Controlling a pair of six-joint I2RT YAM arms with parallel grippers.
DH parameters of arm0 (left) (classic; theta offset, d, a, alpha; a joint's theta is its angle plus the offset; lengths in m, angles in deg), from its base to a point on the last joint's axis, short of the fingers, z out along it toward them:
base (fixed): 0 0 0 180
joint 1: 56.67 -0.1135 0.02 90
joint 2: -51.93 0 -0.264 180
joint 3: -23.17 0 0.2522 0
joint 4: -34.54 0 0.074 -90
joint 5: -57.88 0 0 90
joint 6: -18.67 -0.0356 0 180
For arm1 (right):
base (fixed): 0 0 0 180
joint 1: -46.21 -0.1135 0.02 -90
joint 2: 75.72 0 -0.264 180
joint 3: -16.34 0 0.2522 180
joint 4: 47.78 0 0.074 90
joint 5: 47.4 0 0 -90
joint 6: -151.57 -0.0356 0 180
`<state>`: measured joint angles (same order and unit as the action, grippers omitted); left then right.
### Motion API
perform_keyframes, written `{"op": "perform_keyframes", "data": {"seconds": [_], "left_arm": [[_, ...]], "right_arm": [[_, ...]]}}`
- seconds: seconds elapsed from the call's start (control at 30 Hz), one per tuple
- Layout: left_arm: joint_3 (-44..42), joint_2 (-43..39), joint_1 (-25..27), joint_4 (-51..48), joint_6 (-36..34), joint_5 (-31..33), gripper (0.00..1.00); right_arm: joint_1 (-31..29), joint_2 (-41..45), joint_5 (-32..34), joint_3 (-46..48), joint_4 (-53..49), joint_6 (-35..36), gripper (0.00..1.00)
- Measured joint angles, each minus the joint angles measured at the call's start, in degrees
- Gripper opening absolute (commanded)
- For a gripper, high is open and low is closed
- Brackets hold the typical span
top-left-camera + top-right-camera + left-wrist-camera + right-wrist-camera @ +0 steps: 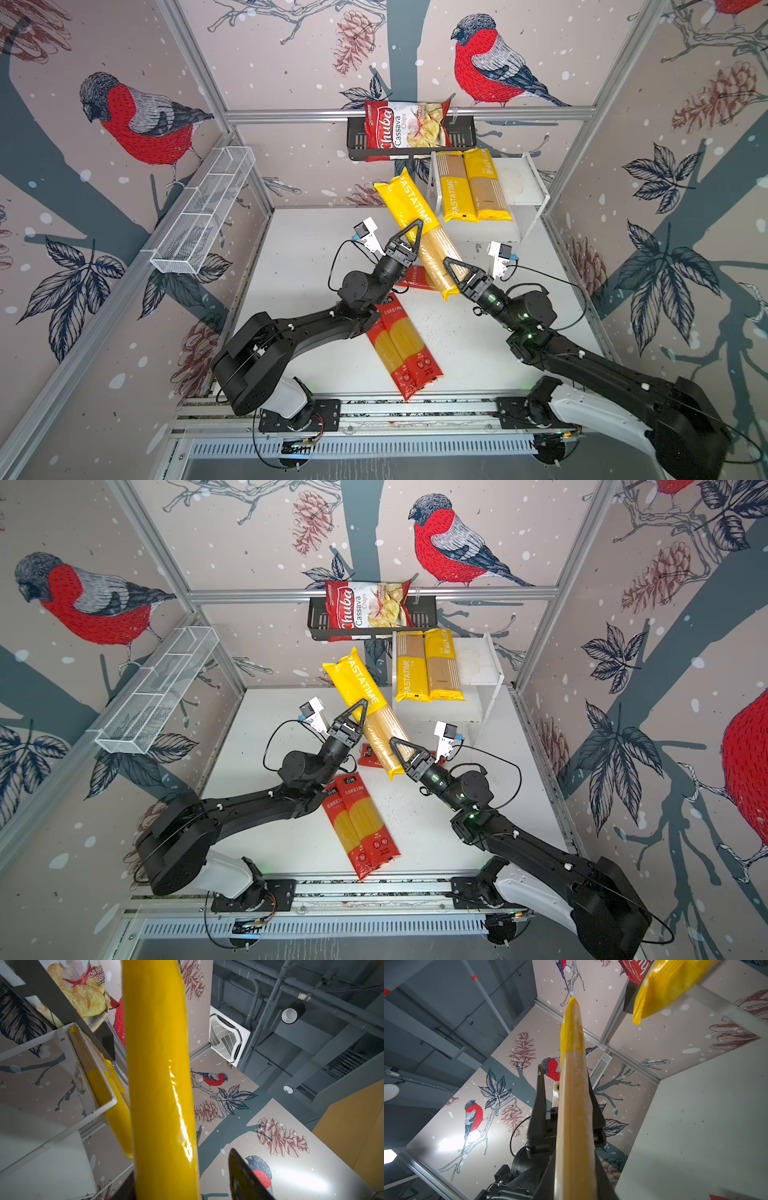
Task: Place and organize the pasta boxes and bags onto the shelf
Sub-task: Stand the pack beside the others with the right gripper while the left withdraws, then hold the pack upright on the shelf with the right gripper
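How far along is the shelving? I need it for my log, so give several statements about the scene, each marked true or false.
1. Two PASTATIME packs lie on the top board of the shelf. True.
2. The red spaghetti packs are on the shelf. False: they lie on the table.
3. The right gripper grips the third PASTATIME pack near its lower end. True.
4. The left gripper is clamped on that pack. False: its jaws stand open around it.
5. The chips bag lies on the table. False: it sits in the black basket.
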<state>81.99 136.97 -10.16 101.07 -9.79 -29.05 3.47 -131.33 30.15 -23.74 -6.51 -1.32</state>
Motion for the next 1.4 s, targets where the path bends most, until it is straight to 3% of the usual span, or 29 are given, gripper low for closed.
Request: {"op": "perform_keyframes", "data": {"seconds": [0.2, 0.53, 0.73, 1.03, 1.4], "left_arm": [[0.87, 0.22, 0.2, 0.2, 1.03, -2.49, 0.71], [-0.7, 0.13, 1.25, -1.38, 0.98, -6.03, 0.72], [-2.16, -0.15, 1.4, -5.18, 0.92, -7.32, 0.72], [-5.73, 0.13, 2.62, -7.74, 0.94, -7.37, 0.7], [-6.45, 2.64, 4.42, -7.72, 1.42, -7.3, 0.7]], "right_arm": [[3.78, 0.85, -1.14, -4.28, -4.26, -0.11, 0.13], [15.3, 2.89, -1.55, -14.25, -12.09, -3.39, 0.12], [24.83, 3.26, -2.03, -24.44, -24.74, -1.25, 0.11], [41.79, -1.79, -5.95, -30.86, -42.4, -1.77, 0.08], [45.88, -9.22, -12.66, -32.28, -44.89, -6.25, 0.08]]}}
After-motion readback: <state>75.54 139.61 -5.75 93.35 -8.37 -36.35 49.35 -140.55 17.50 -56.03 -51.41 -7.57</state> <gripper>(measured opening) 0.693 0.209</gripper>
